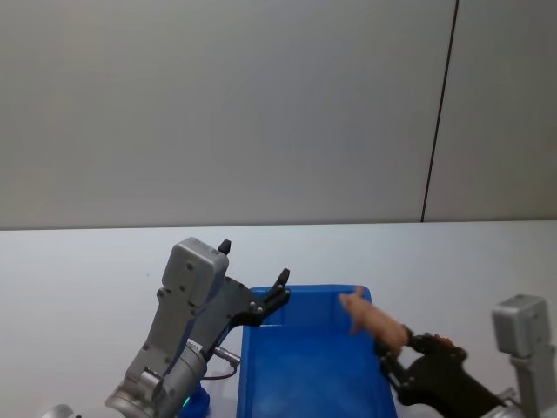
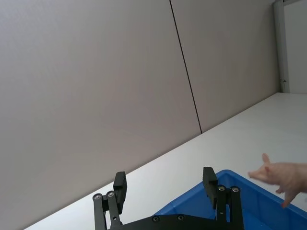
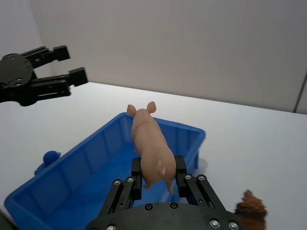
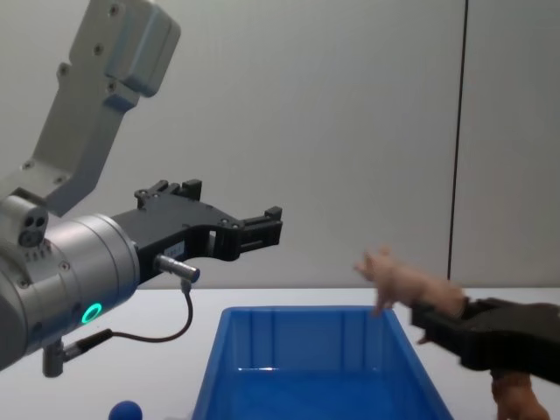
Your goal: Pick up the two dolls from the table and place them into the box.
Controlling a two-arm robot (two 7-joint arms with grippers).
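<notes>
The white table (image 1: 78,270) is being shown as a wide flat spread, with bare surface running past the box to the wall (image 1: 261,104) behind and out to both sides. The blue box (image 1: 305,374) is being seen near the robot, its thick far rim running across the head view and its ribbed floor lying open between the two arms.

The left gripper (image 2: 164,181) is being held raised above the box's far left corner. Its fingers are being held wide apart with nothing between them, and they are well above the rim.

The right gripper (image 3: 158,168) is being held over the box's right side, and its fingers are being opened around a pink pig (image 3: 149,139). The pig is being let go at about the height of the rim, with its snout turned toward the far wall of the box.

A brown doll (image 3: 249,208) is being seen on the table just right of the box, beside the right gripper. A blue toy (image 3: 49,158) is being seen on the table close to the box's left wall.
</notes>
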